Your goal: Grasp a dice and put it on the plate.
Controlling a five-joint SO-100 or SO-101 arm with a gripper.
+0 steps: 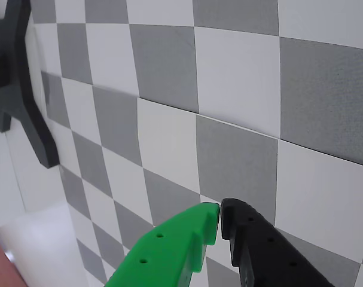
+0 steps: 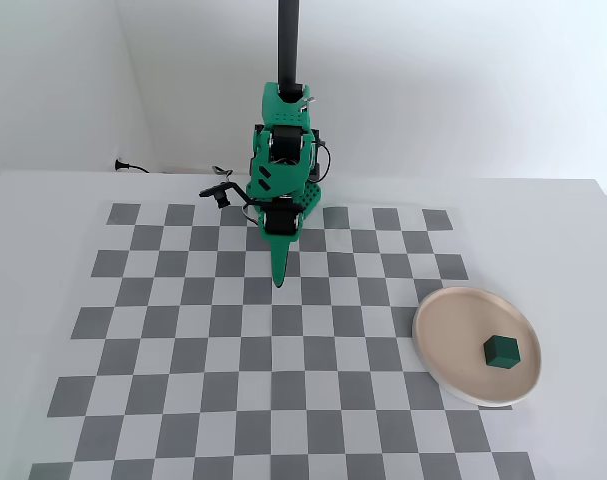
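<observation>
Your gripper (image 2: 279,278) was clenched empty; the dice (image 2: 502,351) already sat on the plate (image 2: 445,345), four o'clock away—any sweep there risked dislodging it.

Dice (image 2: 502,351) on plate (image 2: 453,315), right side; fingers (image 2: 280,270) closed, pointing down over checkerboard (image 2: 183,360), well apart

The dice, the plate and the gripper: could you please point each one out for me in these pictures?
dice (image 2: 502,351), fixed view, on its top face.
plate (image 2: 445,330), fixed view, on the bare beige-pink face left of the cube.
gripper (image 1: 220,216), wrist view, where the green and black fingertips meet.
</observation>
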